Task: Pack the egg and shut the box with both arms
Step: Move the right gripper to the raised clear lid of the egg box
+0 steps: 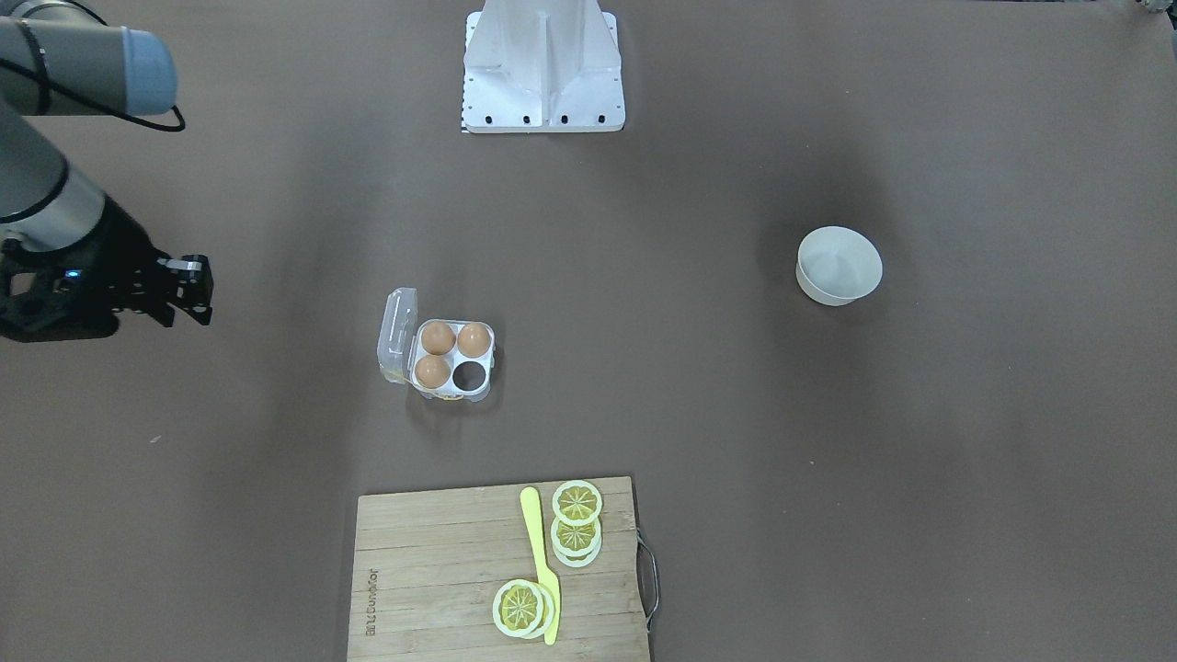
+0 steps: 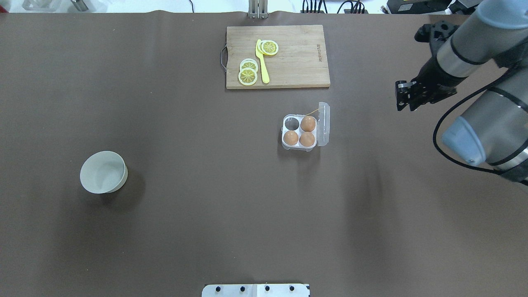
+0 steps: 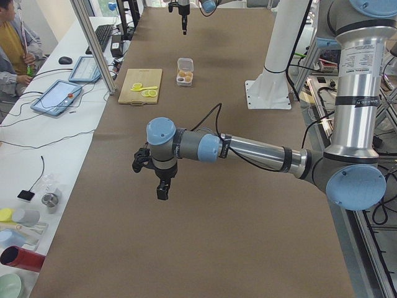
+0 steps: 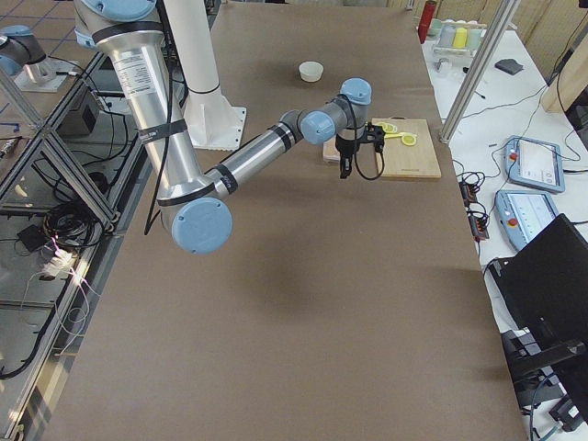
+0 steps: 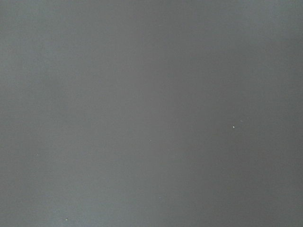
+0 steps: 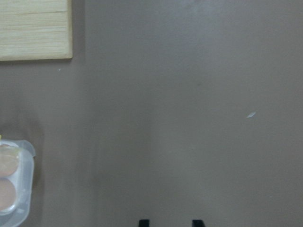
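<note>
A clear-plastic egg carton (image 1: 490, 360) sits near the middle of the brown table (image 1: 828, 478), well apart from both arms. 3 light-brown eggs (image 1: 438, 337) are seated in 3 of its 4 cups, and 1 cup (image 1: 470, 373) is seen bare. No loose egg is seen on the table or in the white bowl (image 1: 839, 267), so the packing is judged done or nearly done. The hinged lid (image 1: 397, 333) stands open beside the cups, so the closing is left to do.

The right gripper (image 1: 204, 292) hangs above bare table, to the lid side of the carton. In the right wrist view its fingertips (image 6: 144, 222) are seen: they are set apart, with nothing held between them. The same view catches a corner of the carton at its left edge.

The left gripper (image 3: 161, 189) is shown only in the exterior left view, far from the carton; whether it is wide or narrow cannot be told. Only plain table surface is shown by its wrist camera.
</note>
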